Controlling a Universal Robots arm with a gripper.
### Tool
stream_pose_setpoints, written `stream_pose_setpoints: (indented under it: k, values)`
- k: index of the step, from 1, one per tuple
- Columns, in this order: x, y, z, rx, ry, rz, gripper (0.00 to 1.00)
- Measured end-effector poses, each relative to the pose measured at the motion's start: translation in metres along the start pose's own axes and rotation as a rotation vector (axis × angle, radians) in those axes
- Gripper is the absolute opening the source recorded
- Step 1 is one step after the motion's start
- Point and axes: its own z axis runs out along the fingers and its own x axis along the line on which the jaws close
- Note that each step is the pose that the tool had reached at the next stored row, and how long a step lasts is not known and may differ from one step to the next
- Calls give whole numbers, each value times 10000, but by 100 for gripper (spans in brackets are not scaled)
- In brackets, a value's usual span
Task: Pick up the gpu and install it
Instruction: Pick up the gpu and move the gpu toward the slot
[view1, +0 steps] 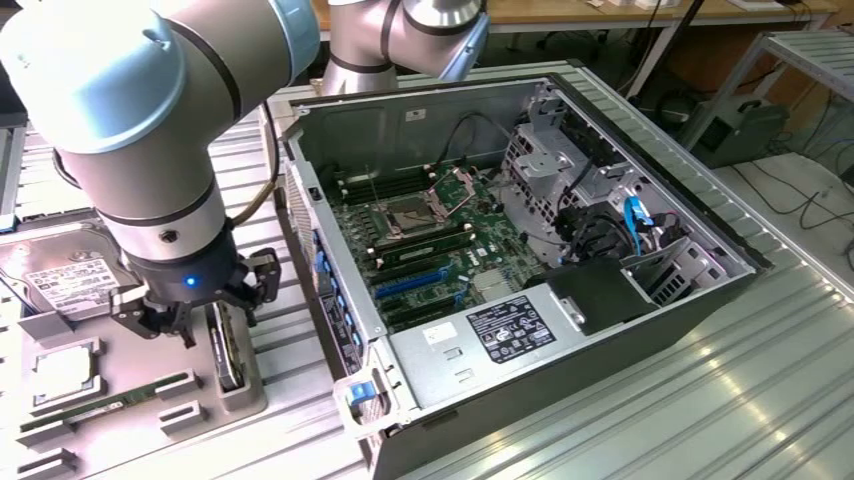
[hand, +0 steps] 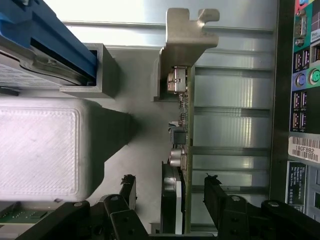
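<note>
Silver metal forms the bracket at one end of the gpu (hand: 181, 125), which stands on its long edge in a slot of the grey holder (view1: 260, 405) on the slatted desk (view1: 694, 400), at the exterior view's left of the open computer case (view1: 387, 130). The hand (hand: 170, 192) hangs directly over the card with its 2 black fingers (hand: 215, 195) spread wide apart, 1 on each side of the card, neither visibly touching it. Nothing is gripped. In the same holder lie a hard drive (view1: 60, 280) with a white label, a square processor (view1: 64, 370) and a narrow green memory stick (view1: 94, 408). Inside the case the motherboard (view1: 427, 250) lies exposed, showing blue slots
</note>
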Motion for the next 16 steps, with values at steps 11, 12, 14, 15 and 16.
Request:
stream_pose_setpoints:
  k: [11, 12, 14, 15, 16]
  values:
    - [0, -15, 0, -2, -2, 0, 39]
    - [0, -15, 0, -2, -1, 0, 39]
    - [0, -15, 0, -1, -1, 0, 39]
    - [0, -15, 0, -1, -2, 0, 39]
    - [0, -16, 0, -1, -1, 0, 38]
